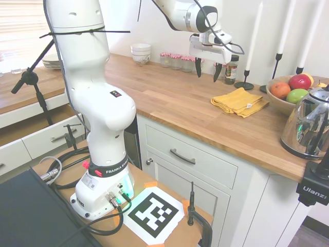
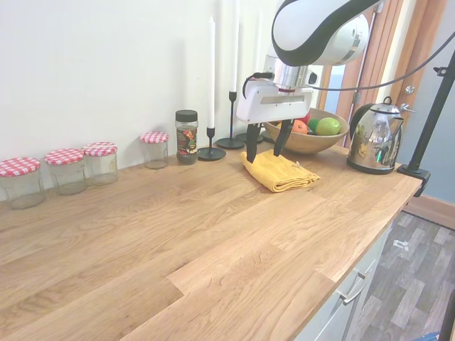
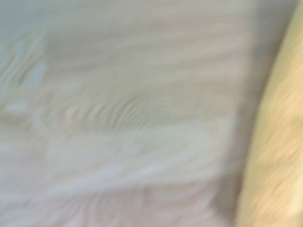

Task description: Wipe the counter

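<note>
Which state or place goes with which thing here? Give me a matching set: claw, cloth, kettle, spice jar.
Things:
1. claw
2. cloth
3. kettle
4. spice jar

States or places:
A. by the wall, beside a black candlestick
B. folded, lying flat on the counter
C. open, empty, above the cloth's edge
D. at the counter's end, past the fruit bowl

Pairs: 1-C, 2-B, 3-D, 4-A
</note>
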`<state>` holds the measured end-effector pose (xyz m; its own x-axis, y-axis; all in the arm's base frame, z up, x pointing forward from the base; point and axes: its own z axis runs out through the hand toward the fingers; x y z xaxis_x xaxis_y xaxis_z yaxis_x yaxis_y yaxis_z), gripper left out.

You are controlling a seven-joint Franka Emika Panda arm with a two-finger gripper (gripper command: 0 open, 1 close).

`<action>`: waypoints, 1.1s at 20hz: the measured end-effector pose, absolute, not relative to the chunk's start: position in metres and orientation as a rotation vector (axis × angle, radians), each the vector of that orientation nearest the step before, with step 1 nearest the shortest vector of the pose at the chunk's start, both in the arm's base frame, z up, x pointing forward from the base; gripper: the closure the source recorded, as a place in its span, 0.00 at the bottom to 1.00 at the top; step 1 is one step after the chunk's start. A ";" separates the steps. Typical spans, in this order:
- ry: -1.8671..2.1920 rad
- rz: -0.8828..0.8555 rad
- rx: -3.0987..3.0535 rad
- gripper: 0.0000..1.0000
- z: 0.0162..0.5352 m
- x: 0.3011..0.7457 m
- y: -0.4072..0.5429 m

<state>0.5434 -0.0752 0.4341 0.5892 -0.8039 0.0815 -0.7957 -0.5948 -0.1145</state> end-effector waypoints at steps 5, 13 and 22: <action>1.439 -0.166 -2.706 0.00 0.429 0.565 -0.128; 1.515 -0.143 -2.657 0.00 0.423 0.564 -0.193; 1.555 -0.095 -2.646 0.00 0.404 0.558 -0.205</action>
<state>0.5584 -0.2054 0.4036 0.4859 -0.8738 0.0172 -0.8694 -0.4853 -0.0924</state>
